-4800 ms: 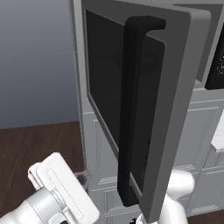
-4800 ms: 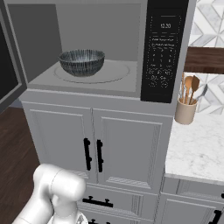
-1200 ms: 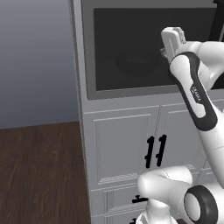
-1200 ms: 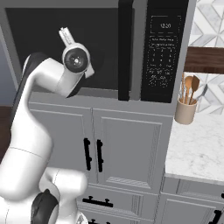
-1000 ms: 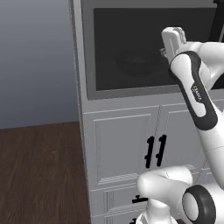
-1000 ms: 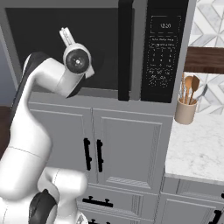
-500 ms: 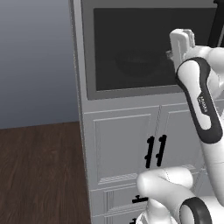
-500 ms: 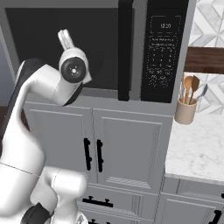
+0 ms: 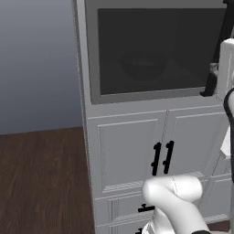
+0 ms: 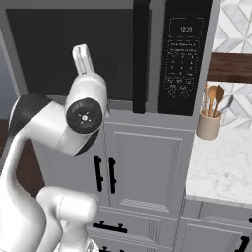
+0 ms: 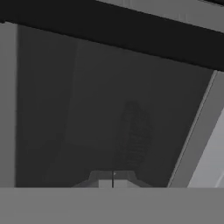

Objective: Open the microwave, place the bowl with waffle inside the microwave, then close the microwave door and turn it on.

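Pressing its two finger tips flat together with nothing between them, the gripper faces the dark glass of the microwave door, and in the hand view only a thin seam separates the tips. Behind that glass the bowl shows as a dim ribbed shape just above the tips; from the left base view the same bowl sits faintly visible inside the microwave, near the middle of the window. The door lies shut, flush with the grey frame around it. Its long black bar handle runs vertically along the door's right edge, next to the black control panel with its small lit display at the top. In the hand view the handle crosses the top of the picture as a thick dark band, because the hand is rolled. The white arm bends up from the base in front of the lower cabinets, its round dark-capped joint level with the bottom of the window. Below the microwave stand two grey panelled cabinet doors with short black handles side by side at their meeting edges. To the right, a marble counter carries a beige utensil holder with wooden spoons, set against a patterned tile wall. Dark wooden floor lies to the left of the cabinet column.
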